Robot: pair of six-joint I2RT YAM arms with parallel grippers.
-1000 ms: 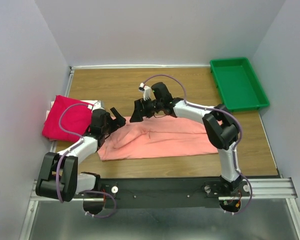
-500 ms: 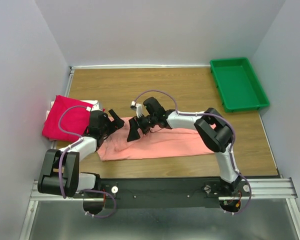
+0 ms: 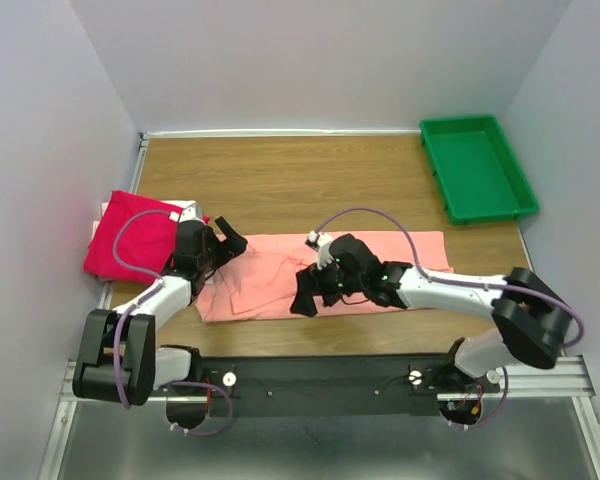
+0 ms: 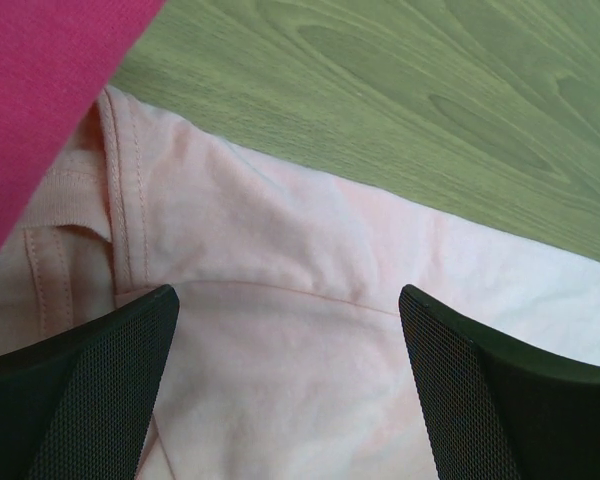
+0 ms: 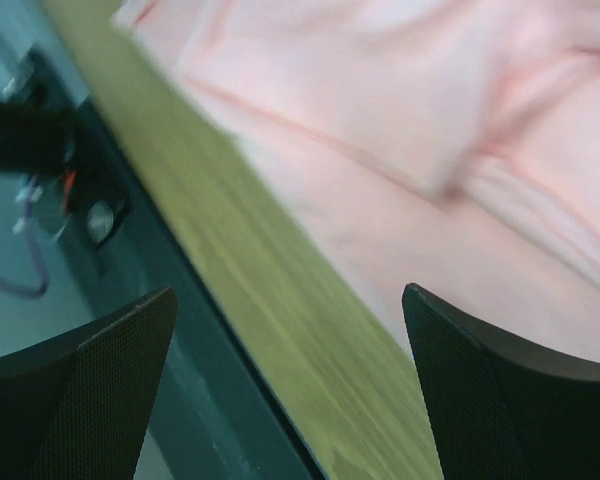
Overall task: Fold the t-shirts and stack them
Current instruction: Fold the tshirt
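The salmon t-shirt lies spread across the near middle of the table, wrinkled at its left end. The magenta t-shirt sits folded at the left edge. My left gripper hovers open over the salmon shirt's left end; in the left wrist view its gripper has only salmon cloth between the fingers, with magenta cloth at the upper left. My right gripper is open above the salmon shirt's near edge; the right wrist view shows the gripper over bare wood beside the salmon hem.
A green plastic tray stands at the far right corner. The black mounting rail runs along the table's near edge, seen close below the right gripper as the rail. Grey walls close in both sides.
My right arm swung from the shirt's far edge across to its near edge, the elbow dropping low to the right. The left arm has hardly moved.
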